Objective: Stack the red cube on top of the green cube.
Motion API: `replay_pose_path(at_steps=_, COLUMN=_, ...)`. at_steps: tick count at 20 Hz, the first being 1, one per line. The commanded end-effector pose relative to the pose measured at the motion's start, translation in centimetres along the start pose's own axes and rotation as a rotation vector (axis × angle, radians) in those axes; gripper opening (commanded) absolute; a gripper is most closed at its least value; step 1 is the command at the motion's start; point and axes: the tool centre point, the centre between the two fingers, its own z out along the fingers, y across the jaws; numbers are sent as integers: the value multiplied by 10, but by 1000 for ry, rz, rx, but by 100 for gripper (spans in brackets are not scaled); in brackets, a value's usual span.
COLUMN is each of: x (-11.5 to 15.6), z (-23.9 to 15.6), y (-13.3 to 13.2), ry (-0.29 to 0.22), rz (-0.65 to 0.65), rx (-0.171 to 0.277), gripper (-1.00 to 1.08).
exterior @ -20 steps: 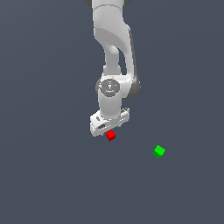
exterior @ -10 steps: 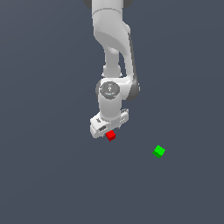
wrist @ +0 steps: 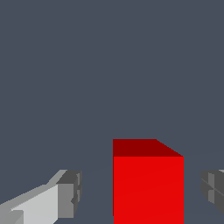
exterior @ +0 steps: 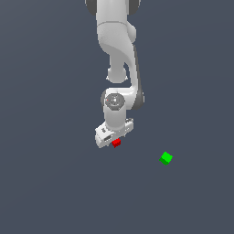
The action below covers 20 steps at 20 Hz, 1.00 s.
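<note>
The red cube [exterior: 116, 143] rests on the dark grey floor directly under the white hand. My gripper [exterior: 114, 139] is lowered over it. In the wrist view the red cube [wrist: 148, 188] stands between the two grey fingertips [wrist: 70, 194], with a gap on each side, so the gripper [wrist: 141, 192] is open and touches nothing. The green cube [exterior: 166, 158] lies alone on the floor toward the exterior view's right, a little nearer the camera than the red one. It does not show in the wrist view.
The white arm [exterior: 116, 55] comes down from the top of the exterior view. Plain dark grey floor [exterior: 55, 183] surrounds both cubes.
The arm has come down, bringing the hand lower around the red cube. Neither cube has moved.
</note>
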Motion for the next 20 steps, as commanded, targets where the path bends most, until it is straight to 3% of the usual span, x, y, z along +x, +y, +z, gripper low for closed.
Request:
replay_pose_path(at_steps=1, x=0, z=10, y=0, ry=0, rz=-1, rx=0, gripper=100)
replay_pose_path(at_steps=6, x=1, z=17, y=1, ry=0, rz=-1, rx=0, gripper=100)
replay_pose_path(at_steps=7, x=1, z=17, y=1, ry=0, rz=-1, rx=0, gripper=-100)
replay_pose_path(at_steps=20, x=0, z=14, y=1, ry=0, rz=-1, rx=-1, gripper=-100)
